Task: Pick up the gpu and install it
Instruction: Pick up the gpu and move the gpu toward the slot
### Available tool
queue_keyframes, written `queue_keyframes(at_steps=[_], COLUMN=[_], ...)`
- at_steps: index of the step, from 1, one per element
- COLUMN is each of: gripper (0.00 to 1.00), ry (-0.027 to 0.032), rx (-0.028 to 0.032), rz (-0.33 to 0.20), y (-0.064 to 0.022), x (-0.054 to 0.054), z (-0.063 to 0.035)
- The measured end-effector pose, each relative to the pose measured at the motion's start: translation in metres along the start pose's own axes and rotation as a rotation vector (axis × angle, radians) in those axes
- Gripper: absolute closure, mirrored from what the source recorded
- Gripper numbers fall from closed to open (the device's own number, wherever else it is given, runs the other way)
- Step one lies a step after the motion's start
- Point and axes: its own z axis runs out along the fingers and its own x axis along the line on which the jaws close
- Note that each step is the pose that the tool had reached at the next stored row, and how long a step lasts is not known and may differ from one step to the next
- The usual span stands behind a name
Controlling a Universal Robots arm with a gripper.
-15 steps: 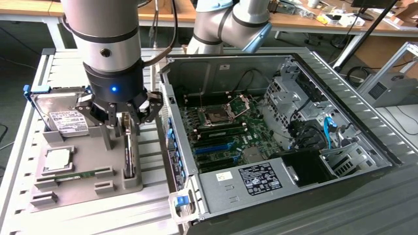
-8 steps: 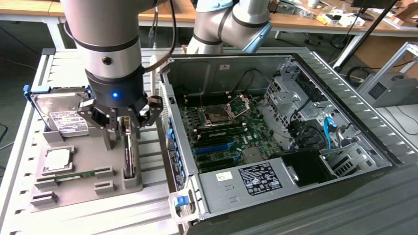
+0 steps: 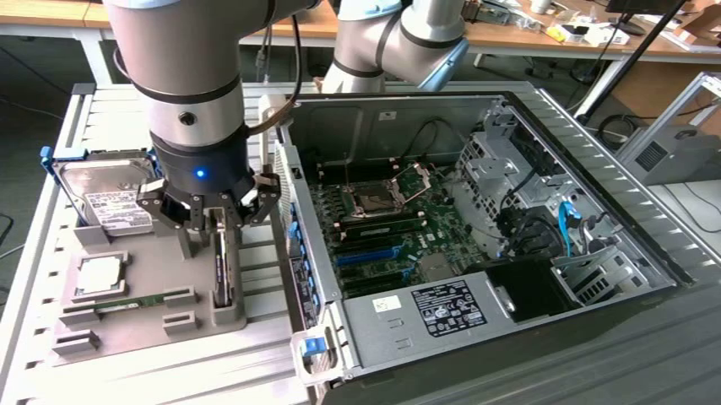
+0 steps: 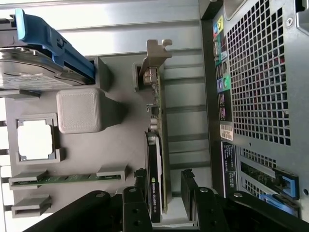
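**Gpu not lifted yet, gripper straddling it**

I am seeing the gpu [image 4: 155,145] standing on edge in its slot on the grey holder [image 3: 141,316], along the holder's edge nearest the computer case [image 3: 338,135]. Nothing is going into the case yet, so I judge that lifting and seating are both left to do. The arm is hanging straight down over the holder. The gripper [image 3: 212,236] is standing open, with one finger either side of the card's dark part, and I judge it is not clamping.

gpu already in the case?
No, the gpu stands on edge in the gray tray outside the case, with the open gripper straddling it.
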Motion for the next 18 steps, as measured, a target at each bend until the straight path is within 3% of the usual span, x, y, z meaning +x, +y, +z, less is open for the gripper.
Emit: queue_keyframes(at_steps=[10, 18], gripper=[0.58, 0.58], ry=[0.0, 0.0], rx=[0.0, -0.0001], rz=[0.0, 0.0], y=[0.0, -0.0004], x=[0.0001, 0.0008], z=[0.0011, 0.0108])
